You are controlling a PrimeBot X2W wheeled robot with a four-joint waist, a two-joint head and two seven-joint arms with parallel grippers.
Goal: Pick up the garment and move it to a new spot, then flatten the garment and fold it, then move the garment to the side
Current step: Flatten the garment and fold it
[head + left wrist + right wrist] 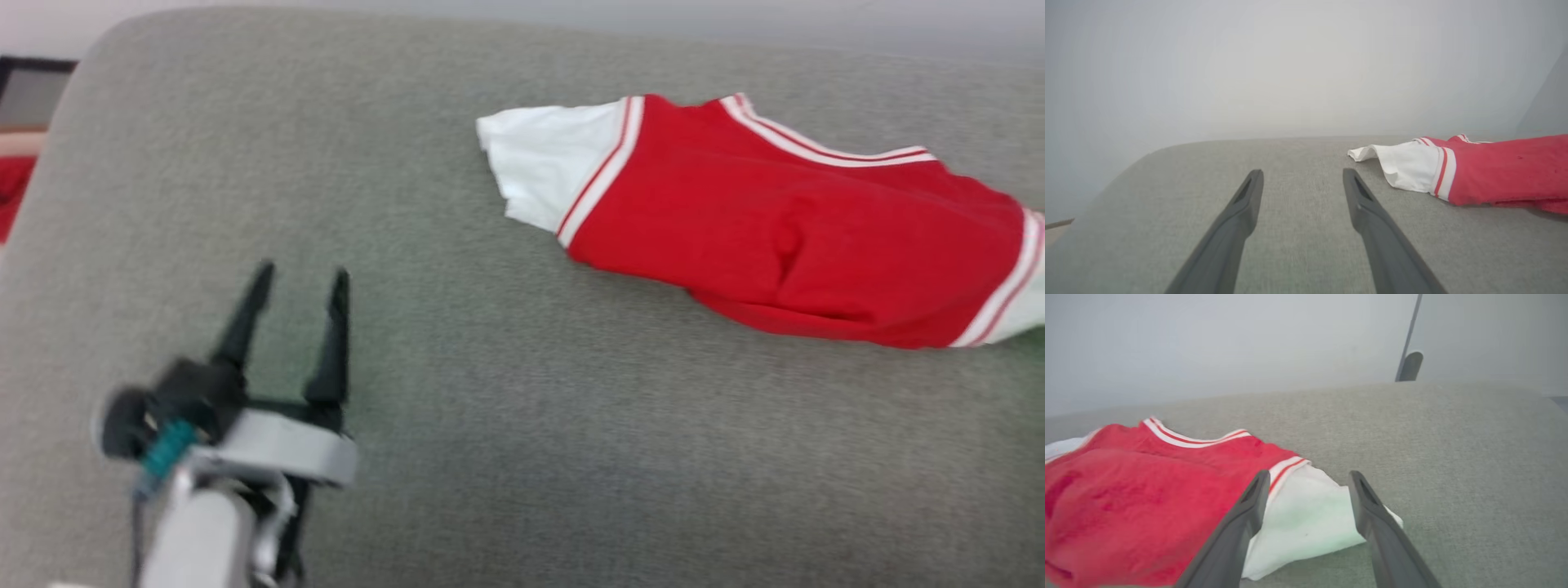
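Observation:
The garment, a red jersey with white sleeves and striped trim, lies folded in a long bundle on the grey cushioned surface, at the upper right of the head view. My left gripper hovers open over bare fabric at the lower left, well apart from the jersey. From the left wrist, the left gripper points past the garment, which lies to its right. My right gripper stands open just above the garment's white sleeve end, nothing held between its fingers.
The grey surface curves off at its left edge, where a strip of red cloth and a dark frame sit beyond it. A pale wall and a grey post stand behind the surface.

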